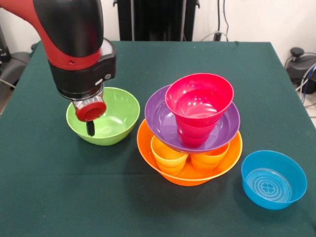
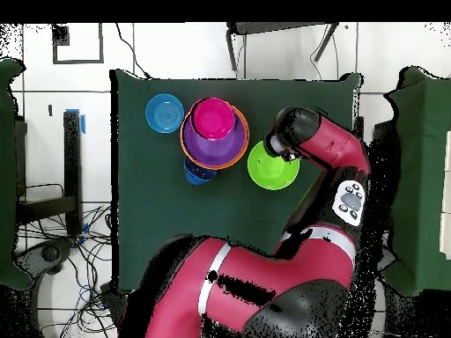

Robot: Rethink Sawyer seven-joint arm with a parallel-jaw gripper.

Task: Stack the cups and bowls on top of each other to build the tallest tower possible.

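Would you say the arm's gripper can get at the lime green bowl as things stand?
Probably yes: the gripper hangs just over the lime green bowl, which sits open side up, nothing inside, beside the tower.

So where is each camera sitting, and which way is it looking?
Front view: sits across the table, facing the robot; sees the multicoloured stack of plastic bowls and cups; the red and black arm's end and gripper hang over the lime green plastic bowl.
Overhead view: sits above, looking straight down; shows nearly the whole arm.
Both share the stack, lime green bowl and light blue plastic bowl.
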